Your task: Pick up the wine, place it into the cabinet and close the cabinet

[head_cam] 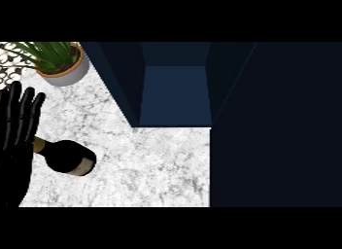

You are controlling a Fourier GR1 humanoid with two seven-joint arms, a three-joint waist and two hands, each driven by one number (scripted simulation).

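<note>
Your pick-up is not yet made: the dark glass wine bottle (68, 157) stands upright on the white marble table (160, 165) at 8 o'clock, beside your open left hand (12, 121), so next curl round it.

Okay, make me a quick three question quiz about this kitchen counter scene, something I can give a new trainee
1. True or false: the wine bottle stands inside the cabinet.
2. Which thing sits at the far left corner of the counter? A) a potted plant B) a kettle C) a plate
3. Fill in: the left hand shows at the view's left edge with its fingers ____.

Key
1. False: it stands upright on the counter, outside the open cabinet.
2. A: the potted plant.
3. Straight: the hand is open, and its lower part covers the bottle's neck end.
</note>
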